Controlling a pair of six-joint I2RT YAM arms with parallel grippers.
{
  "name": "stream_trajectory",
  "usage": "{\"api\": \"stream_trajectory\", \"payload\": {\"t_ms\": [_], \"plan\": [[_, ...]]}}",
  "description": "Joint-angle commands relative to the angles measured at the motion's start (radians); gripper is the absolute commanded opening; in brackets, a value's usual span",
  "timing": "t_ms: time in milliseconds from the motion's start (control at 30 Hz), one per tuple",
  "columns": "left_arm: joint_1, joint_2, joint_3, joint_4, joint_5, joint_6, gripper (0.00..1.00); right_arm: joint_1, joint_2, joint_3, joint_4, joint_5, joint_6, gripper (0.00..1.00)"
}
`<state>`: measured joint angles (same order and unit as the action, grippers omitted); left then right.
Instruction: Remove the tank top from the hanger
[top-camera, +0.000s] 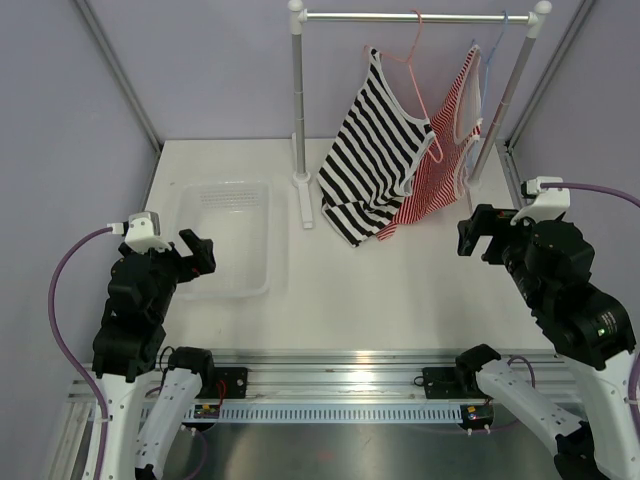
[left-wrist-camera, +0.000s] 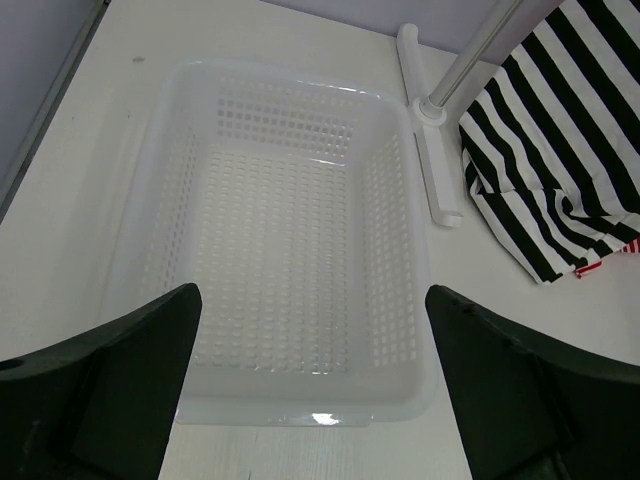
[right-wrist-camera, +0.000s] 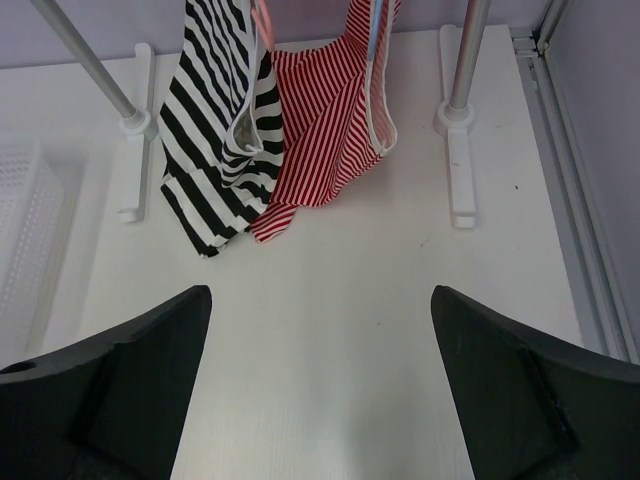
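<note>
- You're looking at a robotics lab test cell: plain lilac panels (top-camera: 210, 70) on aluminium struts (top-camera: 115, 65) enclose a white table (top-camera: 400, 300).
- The cabled left arm (top-camera: 140, 290) and right arm (top-camera: 565, 270) are bolted to a metal rail (top-camera: 340, 385).
- A small clothes rack (top-camera: 298, 100) stands on the table.

Bright, even light; sharp focus.

We see the tank top (top-camera: 370, 160) hanging askew from the hanger (top-camera: 414, 45) on the rack (top-camera: 420, 16), its hem reaching the desk (top-camera: 380, 290). The red top (top-camera: 440, 175) hangs just beside it on the right, touching it. A white basket (top-camera: 222, 187) sits left of the rack. The left arm (top-camera: 140, 290) and right arm (top-camera: 565, 280) hang apart from both.
</note>
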<state>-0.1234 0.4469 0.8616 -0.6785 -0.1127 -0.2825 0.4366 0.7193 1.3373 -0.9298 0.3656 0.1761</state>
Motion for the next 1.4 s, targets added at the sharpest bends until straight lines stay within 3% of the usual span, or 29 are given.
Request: {"api": "stream_trajectory", "payload": {"t_ms": [0,200,367,567,600,767,933,1000,1200,1233,1367], "plan": [[-0.002,-0.005,0.022,0.042,-0.018,-0.003,0.99,0.002,0.015,0.04,0.009,0.03,0.0,1.0],[-0.002,0.001,0.022,0.054,0.039,-0.05,0.99,0.002,0.034,0.056,0.065,-0.014,-0.007,0.99],[-0.002,0.045,0.011,0.108,0.18,-0.098,0.99,0.002,0.184,0.175,0.137,-0.043,-0.042,0.99],[0.002,0.073,-0.024,0.119,0.242,-0.073,0.99,-0.004,0.48,0.469,0.158,-0.086,-0.163,0.96],[0.002,0.064,-0.032,0.114,0.24,-0.07,0.99,-0.024,0.588,0.582,0.117,-0.102,-0.17,0.94],[0.002,0.042,-0.062,0.116,0.246,-0.087,0.99,-0.196,0.865,0.861,0.025,-0.41,-0.159,0.87],[0.002,0.035,-0.068,0.122,0.272,-0.09,0.99,-0.214,1.087,1.097,-0.029,-0.491,-0.24,0.85],[0.002,0.038,-0.07,0.128,0.297,-0.09,0.99,-0.226,1.155,1.155,-0.038,-0.519,-0.248,0.77],[0.002,0.033,-0.073,0.131,0.317,-0.089,0.99,-0.226,1.23,1.174,0.009,-0.573,-0.234,0.69],[0.002,0.032,-0.073,0.132,0.318,-0.09,0.99,-0.226,1.236,1.174,0.019,-0.577,-0.242,0.59],[0.002,0.03,-0.078,0.14,0.341,-0.09,0.99,-0.226,1.267,1.204,0.034,-0.56,-0.268,0.53]]}}
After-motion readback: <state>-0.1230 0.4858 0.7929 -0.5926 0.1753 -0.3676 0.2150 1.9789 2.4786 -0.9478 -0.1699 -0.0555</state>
